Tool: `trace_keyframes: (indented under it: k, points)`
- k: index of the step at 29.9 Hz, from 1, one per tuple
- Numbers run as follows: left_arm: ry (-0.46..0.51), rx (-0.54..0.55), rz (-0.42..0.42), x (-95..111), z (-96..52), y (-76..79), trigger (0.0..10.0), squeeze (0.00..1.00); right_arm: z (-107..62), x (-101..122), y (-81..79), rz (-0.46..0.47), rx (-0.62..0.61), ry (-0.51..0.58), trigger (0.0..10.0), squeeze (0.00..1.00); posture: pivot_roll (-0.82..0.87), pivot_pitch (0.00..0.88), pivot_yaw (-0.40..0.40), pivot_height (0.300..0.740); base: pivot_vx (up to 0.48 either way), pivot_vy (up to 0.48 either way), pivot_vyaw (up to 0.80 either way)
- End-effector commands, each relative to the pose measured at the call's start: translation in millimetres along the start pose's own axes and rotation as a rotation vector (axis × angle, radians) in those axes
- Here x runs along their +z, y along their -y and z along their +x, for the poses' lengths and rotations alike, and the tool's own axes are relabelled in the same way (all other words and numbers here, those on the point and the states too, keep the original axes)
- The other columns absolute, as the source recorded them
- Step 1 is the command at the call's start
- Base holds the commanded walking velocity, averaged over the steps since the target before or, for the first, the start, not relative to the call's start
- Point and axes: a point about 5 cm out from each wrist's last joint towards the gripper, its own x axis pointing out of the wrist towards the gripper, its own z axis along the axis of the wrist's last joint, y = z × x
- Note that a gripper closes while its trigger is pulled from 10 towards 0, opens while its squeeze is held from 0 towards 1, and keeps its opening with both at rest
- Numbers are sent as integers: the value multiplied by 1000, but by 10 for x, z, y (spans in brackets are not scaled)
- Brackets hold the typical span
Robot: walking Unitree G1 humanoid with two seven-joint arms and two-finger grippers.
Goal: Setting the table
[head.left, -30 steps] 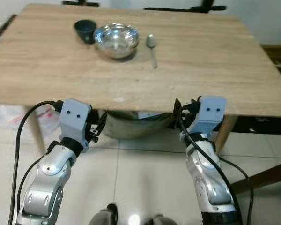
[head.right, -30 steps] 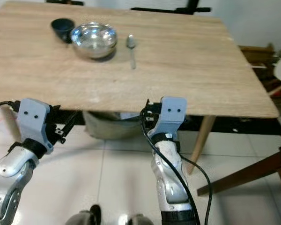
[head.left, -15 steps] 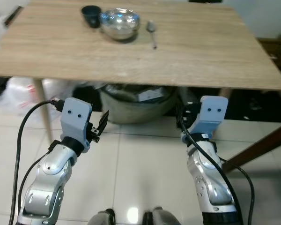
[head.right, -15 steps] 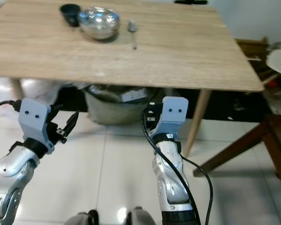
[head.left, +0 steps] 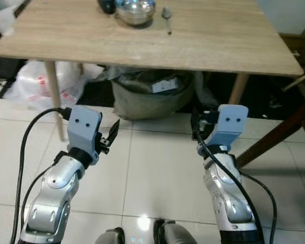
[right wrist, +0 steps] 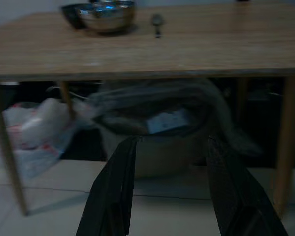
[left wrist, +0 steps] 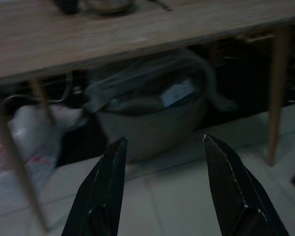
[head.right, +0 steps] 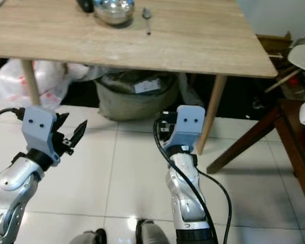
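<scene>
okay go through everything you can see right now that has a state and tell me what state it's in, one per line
Left gripper: open, holding nothing, over the floor short of the table.
Right gripper: open, holding nothing, also short of the table.
Metal bowl: upright on the table, contents cannot be told.
Dark cup: upright beside the bowl.
Spoon: lying flat beside the bowl.
Sack: open at the top, under the table.

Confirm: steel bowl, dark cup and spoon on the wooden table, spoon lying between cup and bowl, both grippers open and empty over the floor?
One slip: the spoon is not between them. In the left eye view the steel bowl sits in the middle, with the dark cup on its left and the spoon on its right. The rest holds: all three are on the wooden table, and the left gripper and right gripper are open and empty over the floor.
</scene>
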Motion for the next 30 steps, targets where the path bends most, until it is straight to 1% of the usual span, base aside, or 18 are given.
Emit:
trace_keyframes:
  k: [1,5,12,30]
  points:
    - [-26,-11,-4,-51,-13,24,10000,0,-29,-36,36,-6,-14,-17,10000,0,-85,115,42,740,0,0,0]
    - [-49,-26,-13,-72,-10,42,10000,0,-28,-38,33,-3,-15,-18,10000,0,-85,113,41,740,0,0,0]
    - [-49,-29,-25,-76,-10,64,10000,0,-20,-37,31,2,-13,-20,10000,0,-87,106,38,740,0,0,0]
    - [-53,-35,-16,-91,5,72,10000,0,-13,-47,45,9,-11,-27,10000,0,-89,97,36,740,0,0,-800]
